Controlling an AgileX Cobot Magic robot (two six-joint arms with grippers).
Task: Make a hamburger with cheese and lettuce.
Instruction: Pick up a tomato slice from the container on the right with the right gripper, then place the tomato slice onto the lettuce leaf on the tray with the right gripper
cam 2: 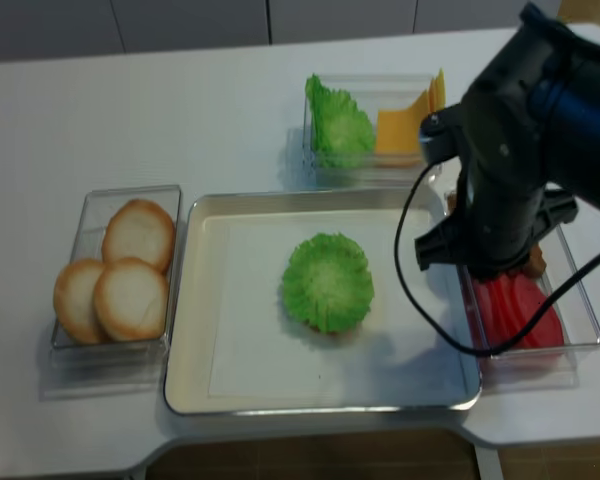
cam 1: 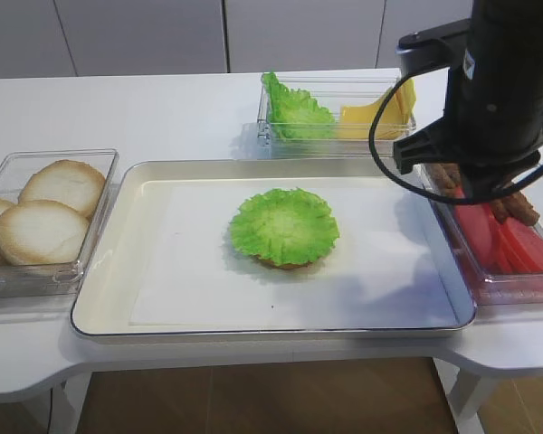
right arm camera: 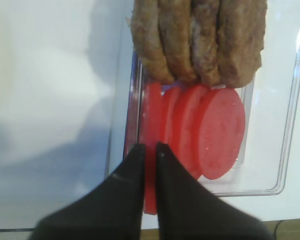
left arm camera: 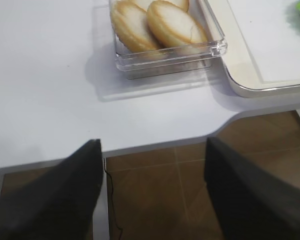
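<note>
**Right gripper pinches a red slice in the side box**

At about three o'clock from the tray [cam 1: 109, 298], the right gripper [right arm camera: 149, 147] is down inside a clear box [right arm camera: 285, 150]. Its two black fingers [right arm camera: 132, 165] stand very narrow, and the edge of a red round slice [right arm camera: 150, 195] sits between them, so they are closed on this slice. More red slices [right arm camera: 217, 132] lean in a row just beside it, toward three o'clock in the right wrist view. Brown patties [right arm camera: 200, 40] stand packed together at twelve o'clock of the same box. From the high views the black arm covers most of this box, so only part of the red slices and patties shows there.

On the middle of the tray lies the hamburger [cam 1: 284, 228]: a ruffled green lettuce leaf on a brown bun base, of which only a thin edge shows at six o'clock. Nothing touches it.

At twelve o'clock from the tray, another clear box [cam 1: 264, 136] holds spare lettuce [cam 1: 294, 110] on its nine o'clock side and the cheese [cam 1: 380, 110], yellow slices leaning, on its three o'clock side.

At nine o'clock from the tray, a third clear box [cam 1: 100, 163] holds three pale bun halves [cam 1: 41, 231] with browned rims.

The left gripper [left arm camera: 152, 165] hangs off the table edge, above the brown floor, near the bun box. Its fingers [left arm camera: 80, 170] are wide apart and hold nothing.
</note>
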